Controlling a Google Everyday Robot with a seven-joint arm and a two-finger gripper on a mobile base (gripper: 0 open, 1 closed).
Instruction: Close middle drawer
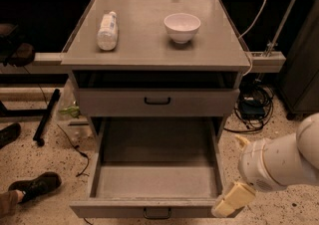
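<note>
Down low, the arm (pixel 279 162) enters from the right, its hand (pixel 233 200) at the near-right corner of the open middle drawer (pixel 124 209); the hand is almost fully open.

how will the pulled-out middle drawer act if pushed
Probably light: the middle drawer looks empty. Likely stiff metal, sliding straight. The claw sits at its front right corner, so an off-centre push may skew it.

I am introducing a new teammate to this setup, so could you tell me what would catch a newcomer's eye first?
The middle drawer is pulled far out of the grey cabinet and looks empty. The robot's gripper is at the drawer's front right corner. On the cabinet's top, a white bowl sits to the right of a plastic bottle lying on its side.
</note>
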